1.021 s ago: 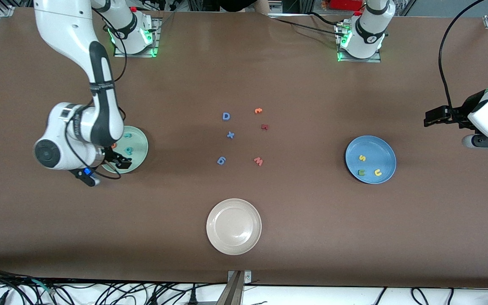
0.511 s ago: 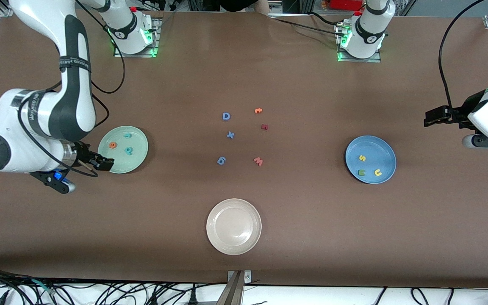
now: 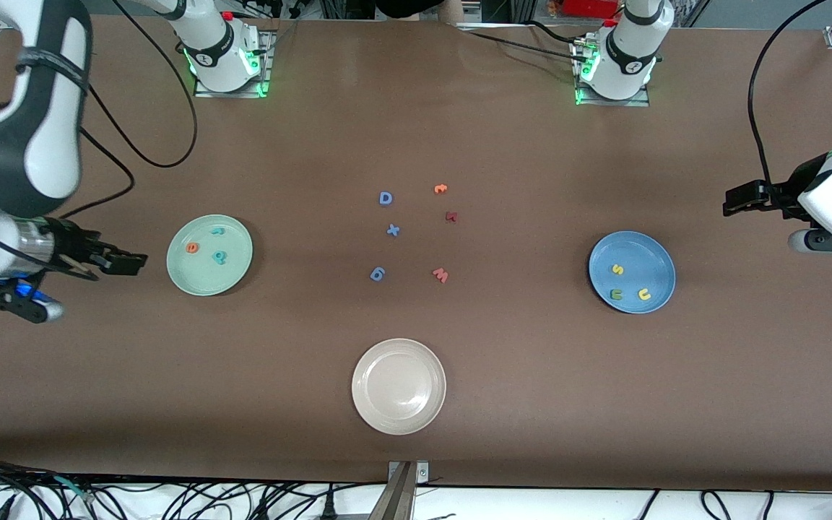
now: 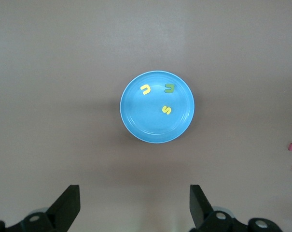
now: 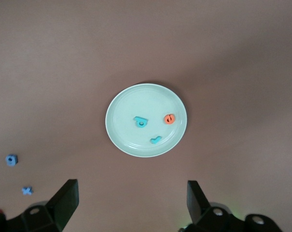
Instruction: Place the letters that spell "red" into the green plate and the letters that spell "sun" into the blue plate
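The green plate [image 3: 203, 278] [image 5: 126, 106] holds an orange "e" [image 3: 192, 247] [image 5: 170, 118], a teal "r" [image 3: 218, 232] [image 5: 156, 140] and a teal "d" [image 3: 220, 256] [image 5: 140, 122]. In the blue plate [image 3: 648, 258] [image 4: 146, 121] lie a yellow "s" [image 3: 617, 269] [image 4: 166, 110], a yellow "u" [image 3: 644, 294] [image 4: 145, 89] and a green "n" [image 3: 615, 294] [image 4: 169, 88]. My right gripper [image 3: 134, 261] [image 5: 131, 186] is open and empty, over bare table beside the green plate toward the right arm's end. My left gripper [image 3: 732, 201] [image 4: 134, 193] waits open and empty over the table toward the left arm's end, apart from the blue plate.
Loose letters lie mid-table: a blue "D" [image 3: 386, 198], a blue "x" [image 3: 393, 230], a blue "6" shape [image 3: 378, 274], an orange letter [image 3: 440, 189], a dark red letter [image 3: 451, 216] and a pinkish "w" [image 3: 440, 274]. An off-white plate [image 3: 399, 415] sits nearer the front camera.
My right arm has drawn back from over the green plate toward the right arm's end of the table, with its gripper open and empty. The left arm has not moved.
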`<state>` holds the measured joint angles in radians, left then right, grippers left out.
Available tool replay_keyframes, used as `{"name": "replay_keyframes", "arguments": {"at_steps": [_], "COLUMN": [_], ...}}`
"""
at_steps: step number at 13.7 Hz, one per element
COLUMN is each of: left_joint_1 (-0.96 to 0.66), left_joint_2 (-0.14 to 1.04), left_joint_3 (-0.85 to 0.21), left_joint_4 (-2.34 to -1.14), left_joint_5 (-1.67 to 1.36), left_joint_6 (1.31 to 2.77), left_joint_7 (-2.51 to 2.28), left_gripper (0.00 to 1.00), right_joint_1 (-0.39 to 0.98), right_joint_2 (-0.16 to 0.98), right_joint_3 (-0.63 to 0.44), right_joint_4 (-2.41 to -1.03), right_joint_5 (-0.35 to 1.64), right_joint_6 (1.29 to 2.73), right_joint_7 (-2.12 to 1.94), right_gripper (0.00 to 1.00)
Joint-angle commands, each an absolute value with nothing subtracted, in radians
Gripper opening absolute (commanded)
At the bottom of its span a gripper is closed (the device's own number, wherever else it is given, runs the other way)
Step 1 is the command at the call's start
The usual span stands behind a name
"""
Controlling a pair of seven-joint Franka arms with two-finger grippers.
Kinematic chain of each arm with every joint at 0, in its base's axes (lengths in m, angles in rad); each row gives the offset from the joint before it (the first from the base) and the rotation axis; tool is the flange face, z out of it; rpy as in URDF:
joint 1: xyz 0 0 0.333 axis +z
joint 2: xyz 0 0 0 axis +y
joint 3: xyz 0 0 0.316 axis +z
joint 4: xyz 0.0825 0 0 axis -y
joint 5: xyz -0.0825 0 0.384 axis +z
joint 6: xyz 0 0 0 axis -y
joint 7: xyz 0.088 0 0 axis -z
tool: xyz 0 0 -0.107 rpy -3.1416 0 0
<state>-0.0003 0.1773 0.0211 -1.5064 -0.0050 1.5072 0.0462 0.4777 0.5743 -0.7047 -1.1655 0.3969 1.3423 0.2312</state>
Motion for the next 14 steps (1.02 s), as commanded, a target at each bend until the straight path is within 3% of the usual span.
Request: {"name": "replay_keyframes", "arguments": {"at_steps": [1,5,8,12,14], "left_joint_1": [-0.002,-0.003,-0.002,-0.002,-0.003], "left_joint_2": [0.184,0.184,0.184,0.184,0.184], "left_joint_3": [0.025,0.023,0.023,0.023,0.023], "left_joint_4": [-1.485,-1.485,-1.485,-1.485,-1.485], "left_joint_5": [-0.023,-0.025,-0.025,-0.025,-0.025], "left_joint_6": [1.494,1.494,1.494,1.494,1.494], "left_joint_7": [0.054,0.054,0.054,0.054,0.054], "left_gripper": [1.0,1.0,1.0,1.0,1.0], "right_joint_1": [0.404,0.272,0.142,-0.076,-0.091], "right_joint_2": [0.539,0.505,0.457,0.323,0.246], "right_joint_3": [-0.7,-0.64,-0.497,-0.156,-0.129], "right_joint_4": [-1.146,-1.144,-1.144,-1.198,-1.294], "right_joint_5": [0.48,0.494,0.399,0.125,0.08], "right_joint_6": [1.273,1.218,1.219,1.236,1.316], "right_joint_7": [0.085,0.029,0.031,0.046,0.046], "right_gripper": [0.99,0.99,0.99,0.98,0.98]}}
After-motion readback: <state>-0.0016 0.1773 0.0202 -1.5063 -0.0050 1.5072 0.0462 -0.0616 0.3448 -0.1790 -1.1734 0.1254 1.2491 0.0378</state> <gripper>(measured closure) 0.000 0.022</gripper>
